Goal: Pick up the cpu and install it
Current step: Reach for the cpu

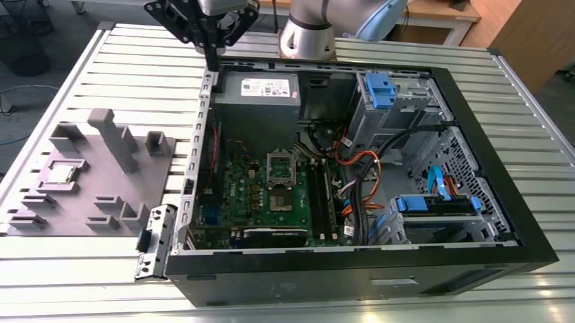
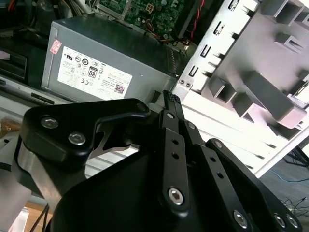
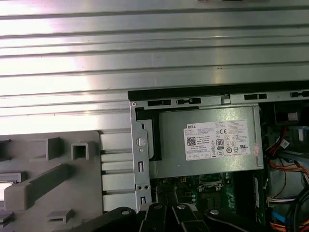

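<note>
The cpu [image 1: 61,173], a small silvery square chip, lies flat in a recess of the grey moulded tray [image 1: 108,202] at the exterior view's left. My gripper [image 1: 213,65] hangs above the far left corner of the open computer case [image 1: 359,269], over the power supply [image 1: 258,91], well away from the cpu. Its black fingers [image 2: 171,99] are pressed together with nothing between them. On the green motherboard [image 1: 242,188] inside the case sits the silver socket frame [image 1: 281,168] with a dark centre.
The case's metal side rim [image 1: 205,121] stands between tray and motherboard. Cables [image 1: 359,175] and blue drive brackets [image 1: 431,202] crowd the case's right half. The tray's upright blocks [image 1: 117,138] rise near the cpu. Everything rests on a slatted metal table [image 1: 108,67].
</note>
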Controlling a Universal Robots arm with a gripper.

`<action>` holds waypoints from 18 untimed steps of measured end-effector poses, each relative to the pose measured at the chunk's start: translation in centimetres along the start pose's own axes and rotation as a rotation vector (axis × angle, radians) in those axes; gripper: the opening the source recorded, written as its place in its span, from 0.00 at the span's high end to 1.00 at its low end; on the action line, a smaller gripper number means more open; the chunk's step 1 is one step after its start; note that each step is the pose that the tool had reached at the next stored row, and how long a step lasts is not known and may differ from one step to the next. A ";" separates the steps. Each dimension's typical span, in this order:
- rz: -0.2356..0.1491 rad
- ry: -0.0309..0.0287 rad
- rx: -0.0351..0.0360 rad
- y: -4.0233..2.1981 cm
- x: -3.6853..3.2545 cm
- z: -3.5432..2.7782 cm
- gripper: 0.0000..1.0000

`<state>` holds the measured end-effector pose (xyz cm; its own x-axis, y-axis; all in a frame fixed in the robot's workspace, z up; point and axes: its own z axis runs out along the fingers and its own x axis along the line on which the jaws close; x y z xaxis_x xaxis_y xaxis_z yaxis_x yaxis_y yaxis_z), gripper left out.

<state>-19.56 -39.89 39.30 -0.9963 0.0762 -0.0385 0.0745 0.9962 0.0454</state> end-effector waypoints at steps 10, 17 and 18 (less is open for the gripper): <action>0.000 -0.0016 -0.0001 -0.10 1.32 -0.06 0.89; 0.000 -0.0034 -0.0002 -0.18 2.40 -0.10 0.89; 0.000 -0.0037 -0.0003 -0.19 2.56 -0.10 0.89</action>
<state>-22.13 -39.89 39.30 -0.9962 0.0762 -0.0422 0.0743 0.9962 0.0457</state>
